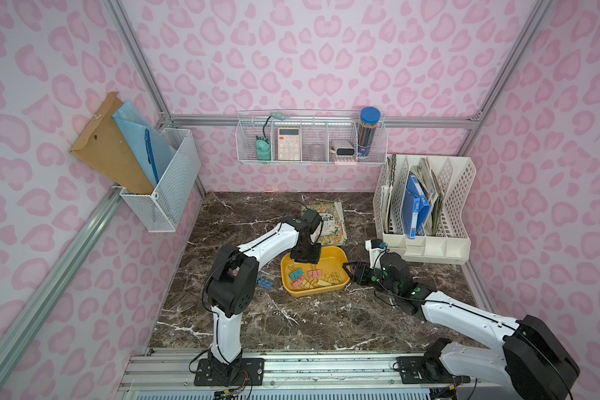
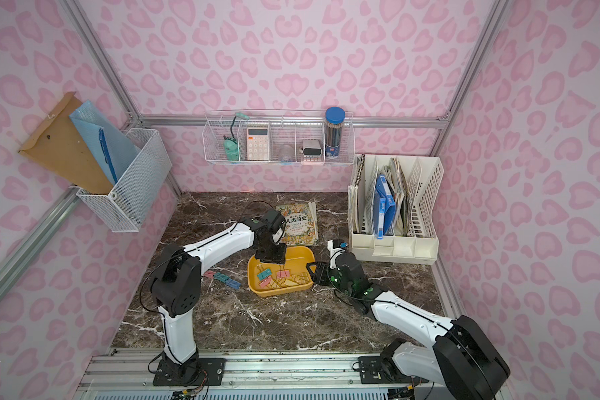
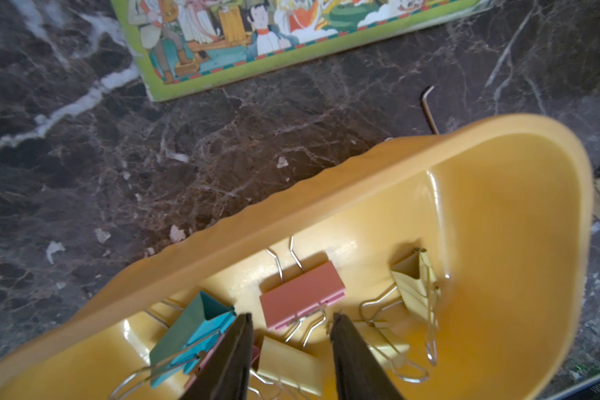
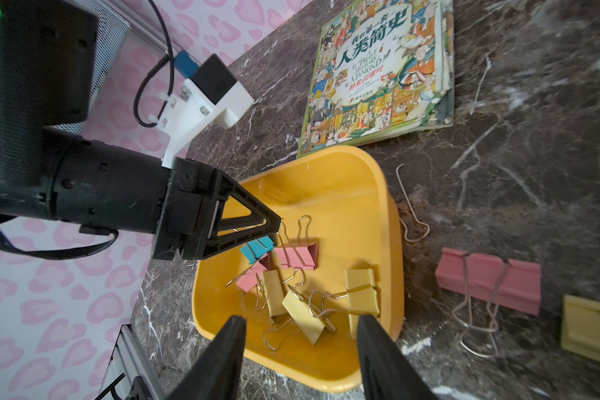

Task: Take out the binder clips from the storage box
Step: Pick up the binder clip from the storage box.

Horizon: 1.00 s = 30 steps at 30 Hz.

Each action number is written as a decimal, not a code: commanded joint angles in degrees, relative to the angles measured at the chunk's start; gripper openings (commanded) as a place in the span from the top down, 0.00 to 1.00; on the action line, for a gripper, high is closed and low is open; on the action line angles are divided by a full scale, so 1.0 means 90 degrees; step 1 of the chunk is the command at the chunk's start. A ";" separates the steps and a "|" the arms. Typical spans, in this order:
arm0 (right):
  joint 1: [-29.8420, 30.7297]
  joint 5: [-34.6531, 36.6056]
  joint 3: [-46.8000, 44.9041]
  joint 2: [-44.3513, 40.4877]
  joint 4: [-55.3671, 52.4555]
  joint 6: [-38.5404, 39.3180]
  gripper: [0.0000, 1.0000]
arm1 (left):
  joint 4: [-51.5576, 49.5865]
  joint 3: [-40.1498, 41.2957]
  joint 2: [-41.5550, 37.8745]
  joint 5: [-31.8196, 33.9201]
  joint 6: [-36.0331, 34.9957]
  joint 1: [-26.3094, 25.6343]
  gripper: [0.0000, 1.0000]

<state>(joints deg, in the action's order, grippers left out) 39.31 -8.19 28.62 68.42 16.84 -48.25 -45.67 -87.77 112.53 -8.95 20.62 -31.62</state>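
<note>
1. The storage box [image 1: 309, 293] sits mid-table [image 1: 291, 329], just in front of the book [image 1: 329, 221]. A heap of binder clips [image 4: 291, 284] lies inside it, and a few more are out on the table beside it [image 2: 222, 278].
2. My left gripper [image 3: 291, 329] is down inside the box with its jaws apart and closed on nothing. Between the tips lie a pink clip [image 3: 302, 294]'s wire handles and a yellow clip [image 3: 288, 360].
3. My right gripper [image 4: 302, 318] waits at the box's rim on its own side. Its jaws are also apart and hold nothing that I can see.
4. My first worry is tangling. The wire loops in the heap overlap, so lifting one clip may drag a neighbour up, and it could drop back in or fall over the edge.
5. My second worry is the grip. If I close on thin wire rather than a clip body, the clip can swing or slip free. A loose wire handle [image 4: 409, 207] lies on the table by the box, so I judge these handles can pop out under a pinch.
6. The teal clip [image 3: 191, 329] lies right against one left finger. Closing from here may shove it or trap it along with my target.
7. The box looks light. A finger catching its wall could slide or tip it.
8. Both grippers work close together here, so a careless lift risks them knocking.
</note>
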 commanded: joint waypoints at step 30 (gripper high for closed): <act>-0.0004 -0.0253 0.0320 0.0197 -0.0397 -0.0038 0.44 | -0.0470 -0.0517 0.0415 -0.0798 -0.0494 0.0066 0.80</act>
<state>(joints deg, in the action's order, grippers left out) 39.27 -10.74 31.00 70.59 13.96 -48.25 -49.19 -91.72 116.25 -15.70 16.36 -31.07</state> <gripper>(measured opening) 0.556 0.182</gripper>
